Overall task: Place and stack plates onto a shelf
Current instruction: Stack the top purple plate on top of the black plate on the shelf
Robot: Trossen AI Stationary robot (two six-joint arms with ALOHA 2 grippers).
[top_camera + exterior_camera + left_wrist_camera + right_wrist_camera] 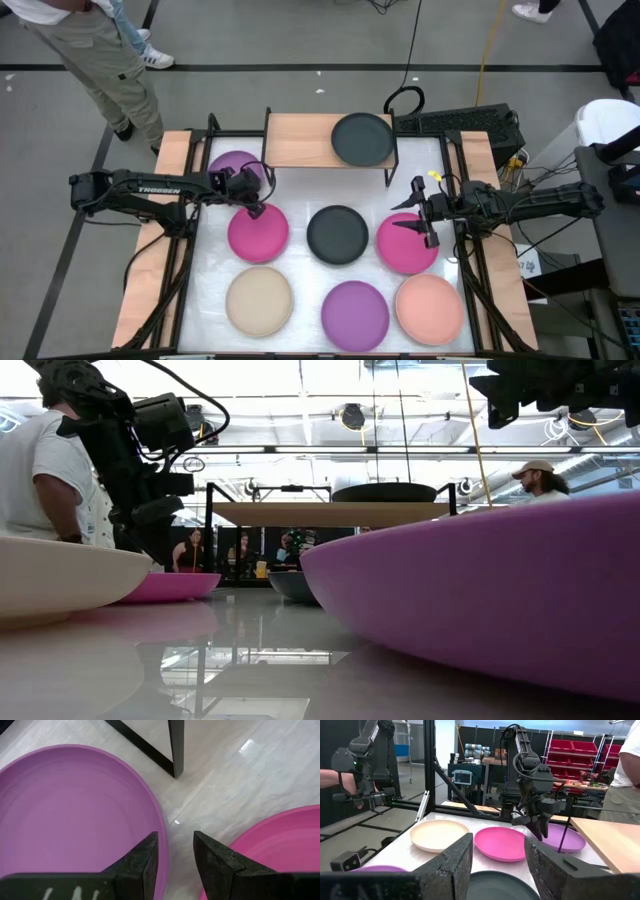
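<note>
Dark left gripper [256, 198] slightly open, empty, between purple plate [232, 166] and magenta plate [258, 232].

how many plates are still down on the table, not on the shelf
7. Purple plate beside the shelf, magenta plate, dark grey plate, second magenta plate, beige plate, second purple plate, salmon plate. None looks hidden.

Past my open right claw [497, 857] I see the left claw [538, 826] hovering over the purple plate [565, 837], beside the magenta plate [501, 843].
</note>
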